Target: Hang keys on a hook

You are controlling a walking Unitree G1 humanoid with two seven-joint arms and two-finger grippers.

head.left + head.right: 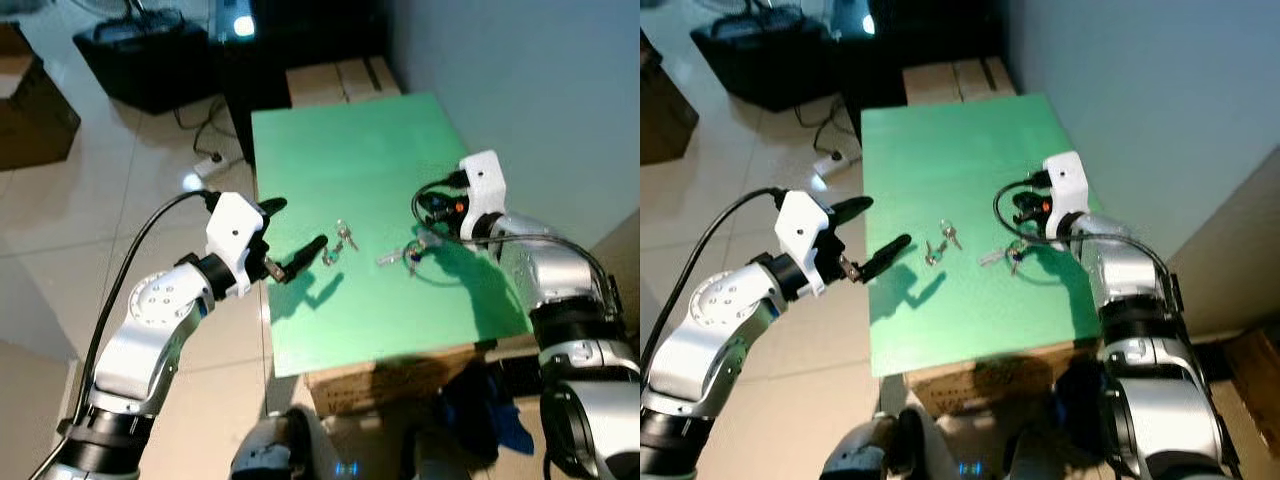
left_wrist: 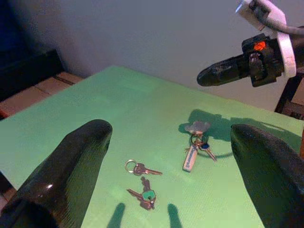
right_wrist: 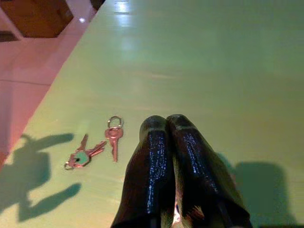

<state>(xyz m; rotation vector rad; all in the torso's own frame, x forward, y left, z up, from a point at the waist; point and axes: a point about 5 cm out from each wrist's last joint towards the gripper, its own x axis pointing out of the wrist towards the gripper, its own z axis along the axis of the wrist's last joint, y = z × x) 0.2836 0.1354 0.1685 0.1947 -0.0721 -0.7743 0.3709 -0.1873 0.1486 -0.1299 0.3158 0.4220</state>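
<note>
A flat green tabletop [image 1: 350, 160] on a cardboard box carried three sets of keys. Near the middle lay a single brass key on a small ring [image 2: 138, 167] and, just beside it, a pair of keys with a teal-green head [image 2: 145, 195]. Nearer the table's right edge lay a bunch with a pale blue tag [image 2: 191, 156].

The right gripper [image 3: 167, 124], its black fingers pressed together, hung low over that tagged bunch; nothing was caught between them. The left gripper [image 1: 297, 233] hovered at the table's left edge, its fingers spread wide and aimed at the two smaller sets.

No hook could be made out, so the step in hand was judged to be picking up. To do it well, the right gripper should part its fingers, straddle the bunch's ring rather than the loose blades, and close low against the surface.

The far half of the table lay bare, giving room to approach. The wall stood close beyond the right edge, so the lift should go straight up, then inward
</note>
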